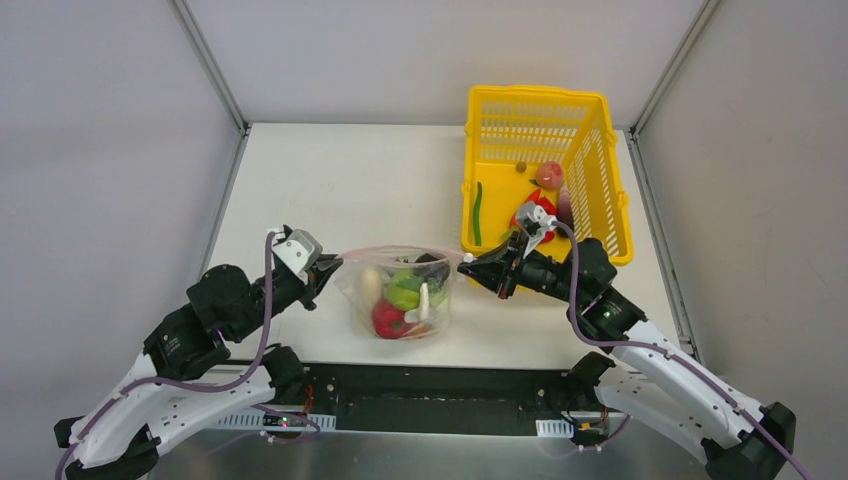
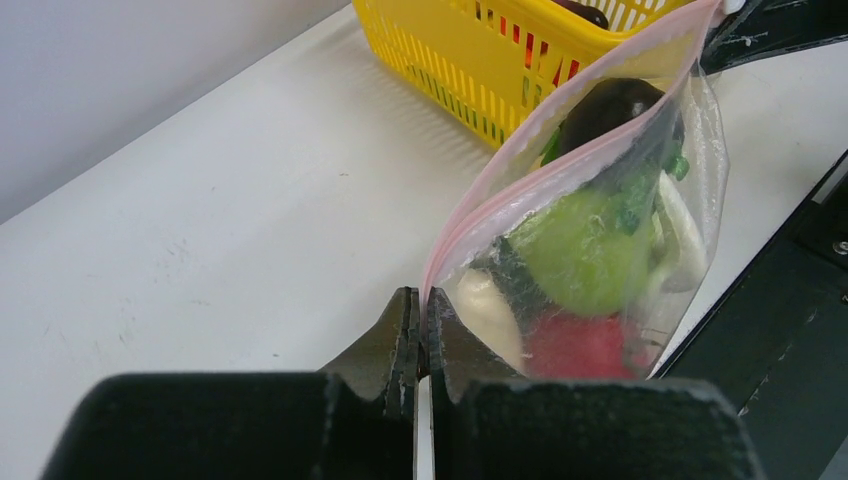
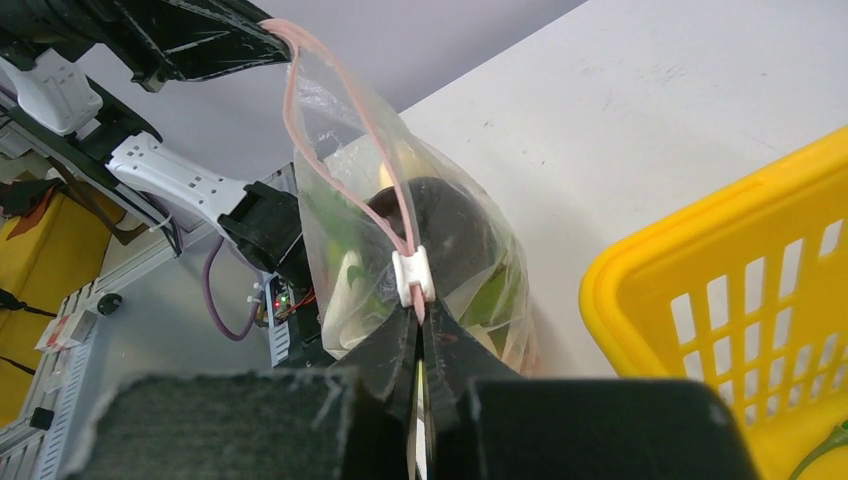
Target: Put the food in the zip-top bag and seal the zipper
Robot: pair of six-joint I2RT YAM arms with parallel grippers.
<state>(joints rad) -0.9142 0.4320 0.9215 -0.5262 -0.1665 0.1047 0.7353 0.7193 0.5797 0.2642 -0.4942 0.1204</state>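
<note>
- Right, both claws are on the clear, crinkly zip-top bag. It sits low in the middle of the overhead view, strung between them near the front edge of the white desk.
- Left claw: pressed together, pinching the left end of the narrow pink zipper, which rises away toward the upper right of its wrist view.
- Right claw: also pressed together, nipping the opposite end of that strip just beneath the small white slider.
- Between the two grips the pink lips bow apart, so the mouth is not yet sealed.
- Inside sits the food: small toy vegetables, with a green piece, a red one, a white radish and a dark lump on top.
- Handling call: the film looks soft, light and slippery, and it would sag under its load. The stiffer pink strip is the sensible place to hold, with the slider the part to drag along it.
- Upper right of the overhead view, the yellow slotted plastic basket has a few pieces in it, just behind the right claw.
</note>
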